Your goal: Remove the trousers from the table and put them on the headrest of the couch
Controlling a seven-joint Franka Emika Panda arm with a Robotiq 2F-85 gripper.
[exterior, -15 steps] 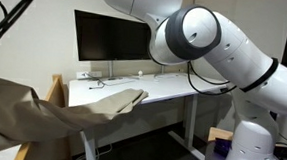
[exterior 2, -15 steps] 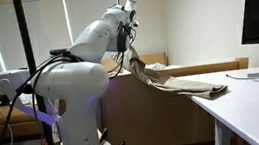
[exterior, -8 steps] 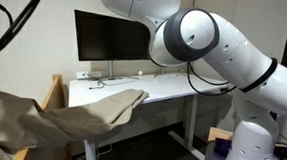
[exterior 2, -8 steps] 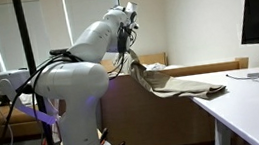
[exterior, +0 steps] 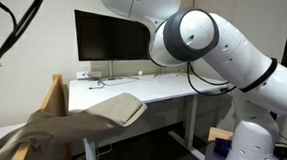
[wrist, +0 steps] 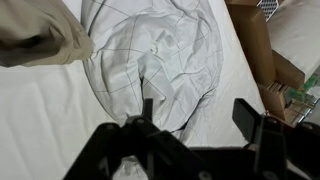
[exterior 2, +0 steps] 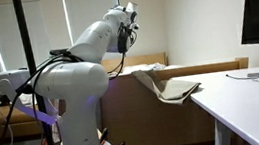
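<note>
The beige trousers [exterior: 81, 126] lie slack. One end rests on the near corner of the white table [exterior: 168, 90]. The rest drapes over the tan wooden headrest of the couch [exterior: 54, 95] and falls toward the lower left. In an exterior view the trousers [exterior 2: 166, 84] drape loosely over the headrest [exterior 2: 215, 68] beside the table [exterior 2: 256, 111]. My gripper [exterior 2: 126, 49] hangs above them, apart from the cloth. In the wrist view my gripper [wrist: 197, 115] is open and empty over a whitish cushion [wrist: 150, 60], with the trousers [wrist: 40, 40] at the upper left.
A dark monitor [exterior: 108, 38] and small cables stand on the table. The robot's white arm and base [exterior 2: 68, 101] fill the middle of an exterior view. Brown cardboard runs down the right of the wrist view.
My gripper has opened and let go of the trousers. The raised end has dropped from the fingers onto the headrest and couch. The arm has stayed in place.
</note>
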